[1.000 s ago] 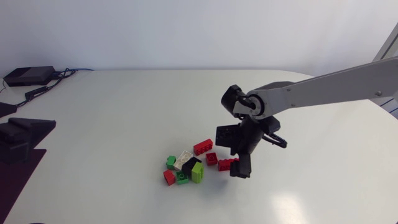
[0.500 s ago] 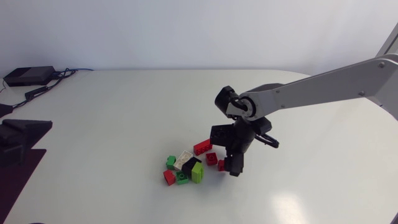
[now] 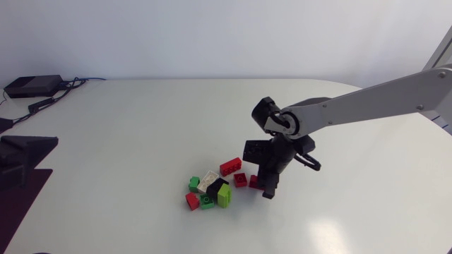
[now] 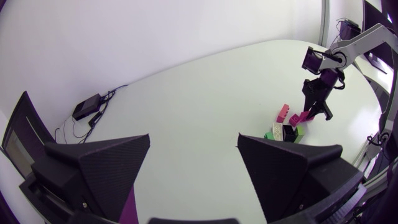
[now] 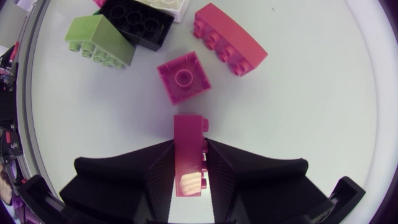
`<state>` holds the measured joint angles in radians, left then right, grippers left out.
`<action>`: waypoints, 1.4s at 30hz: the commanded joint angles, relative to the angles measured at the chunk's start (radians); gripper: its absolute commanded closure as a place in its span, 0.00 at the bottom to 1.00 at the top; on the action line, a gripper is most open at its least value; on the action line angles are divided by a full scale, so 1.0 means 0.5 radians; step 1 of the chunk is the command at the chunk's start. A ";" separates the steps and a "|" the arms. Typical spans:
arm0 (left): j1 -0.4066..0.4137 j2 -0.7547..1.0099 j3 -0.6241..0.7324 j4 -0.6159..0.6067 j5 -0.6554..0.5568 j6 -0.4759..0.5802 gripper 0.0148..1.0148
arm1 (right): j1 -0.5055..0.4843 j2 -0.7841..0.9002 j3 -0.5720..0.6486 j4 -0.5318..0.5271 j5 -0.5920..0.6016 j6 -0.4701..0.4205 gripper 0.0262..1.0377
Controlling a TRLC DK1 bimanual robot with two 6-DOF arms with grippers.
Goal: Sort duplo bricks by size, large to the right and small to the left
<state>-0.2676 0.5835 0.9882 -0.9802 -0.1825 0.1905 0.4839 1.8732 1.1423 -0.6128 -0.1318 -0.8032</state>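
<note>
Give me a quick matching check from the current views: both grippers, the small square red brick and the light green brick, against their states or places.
1 right gripper
2 left gripper
3 small square red brick
4 light green brick

A open, empty
B beside the black brick
C shut on the held red brick
D lying loose just ahead of the right gripper

Pairs: 1-C, 2-A, 3-D, 4-B

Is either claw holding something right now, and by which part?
The right gripper pinches a red brick by its two long sides, one end sticking out ahead. The left gripper is open, holding nothing.
</note>
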 commanded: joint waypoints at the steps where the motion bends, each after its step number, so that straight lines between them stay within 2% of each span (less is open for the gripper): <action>1: 0.017 -0.023 -0.056 -0.009 0.012 0.012 0.03 | -0.078 -0.028 -0.137 0.005 -0.003 0.014 0.86; 8: 0.014 -0.023 -0.062 0.000 0.015 0.009 0.03 | -0.376 -0.185 -0.284 0.008 -0.055 -0.102 0.86; 17: 0.004 -0.007 -0.065 0.006 0.015 -0.013 0.03 | -0.894 -0.384 -0.398 -0.078 -0.111 -0.351 0.86; 24: 0.008 -0.001 -0.068 -0.018 0.015 -0.025 0.03 | -1.198 -0.451 -0.533 -0.078 -0.190 -0.418 0.86; 27: 0.001 0.020 -0.108 -0.022 0.015 -0.037 0.03 | -1.222 -0.482 -0.622 -0.054 -0.200 -0.382 0.84; 32: 0.001 0.008 -0.265 -0.015 0.015 -0.047 0.03 | -1.216 -0.482 -0.791 0.103 -0.190 -0.296 0.81; 34: 0.001 -0.004 -0.323 -0.006 0.012 -0.047 0.03 | -1.201 -0.488 -0.818 0.152 -0.175 -0.259 0.74; 35: 0.001 -0.013 -0.338 -0.006 0.015 -0.047 0.03 | -1.195 -0.497 -0.812 0.161 -0.151 -0.222 0.65; 38: -0.005 -0.035 -0.353 -0.003 0.015 -0.037 0.03 | -1.152 -0.590 -0.794 0.161 -0.040 -0.145 0.06; 39: -0.023 -0.044 -0.363 0.015 0.015 -0.028 0.03 | -1.137 -0.645 -0.781 0.155 -0.019 -0.124 0.03; 42: -0.069 0.030 -0.329 0.049 0.031 -0.053 0.03 | -1.087 -0.820 -0.699 0.100 -0.019 -0.038 0.03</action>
<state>-0.2886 0.5777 0.8246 -0.9661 -0.1783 0.1844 -0.0776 1.5227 0.7708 -0.5480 -0.1490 -0.8635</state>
